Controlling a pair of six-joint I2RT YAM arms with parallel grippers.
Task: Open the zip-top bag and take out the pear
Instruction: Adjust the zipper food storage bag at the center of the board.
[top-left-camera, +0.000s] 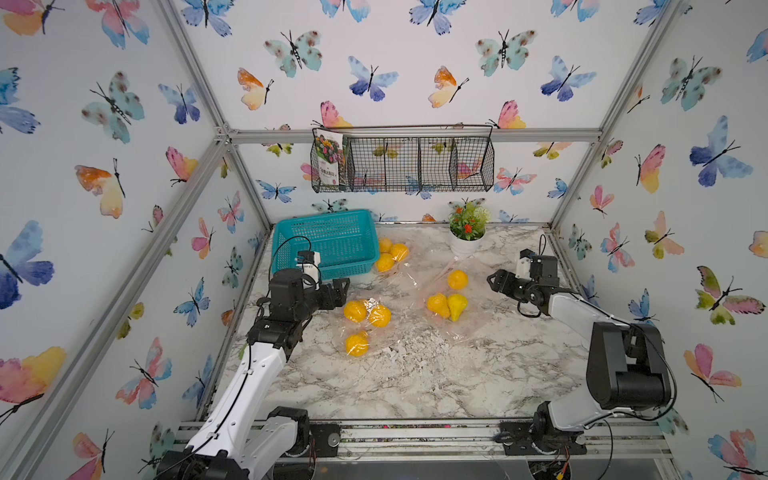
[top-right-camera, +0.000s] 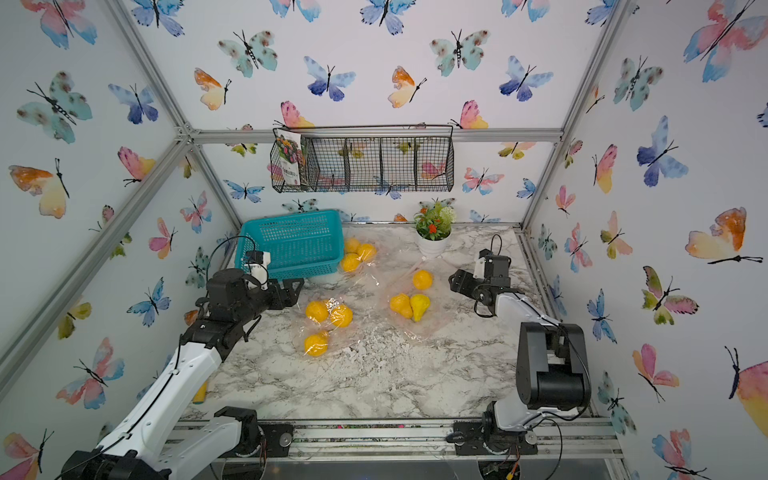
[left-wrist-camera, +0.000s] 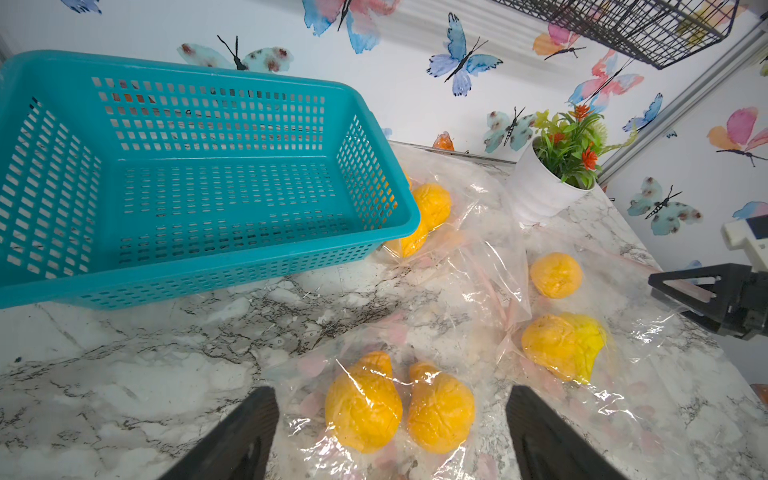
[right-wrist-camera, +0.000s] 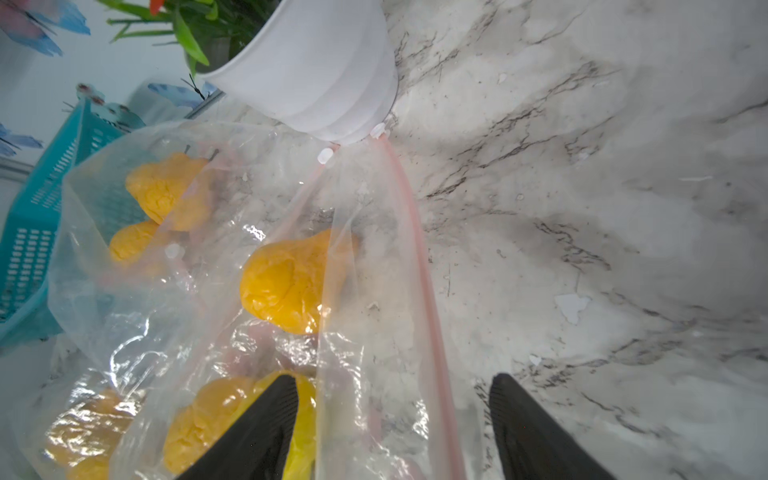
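Right gripper (right-wrist-camera: 395, 376) jaws apart astride pink zip strip (right-wrist-camera: 419, 249), clear only wrist-side

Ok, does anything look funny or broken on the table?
Yes. The marble tabletop is scuffed in the middle, with white flakes scattered around. The teal basket looks fine, upright beside a bag of pears.

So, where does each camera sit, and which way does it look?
Top view: high above the arm bases, looks down on the table; both arms show.
Top view: beside it, same direction, same arms.
Left wrist: on left arm, faces teal basket and bagged pears; own fingers show.
Right wrist: on right arm, faces zip-top bag; own fingers show.
Shared: both wrists see the white pot.
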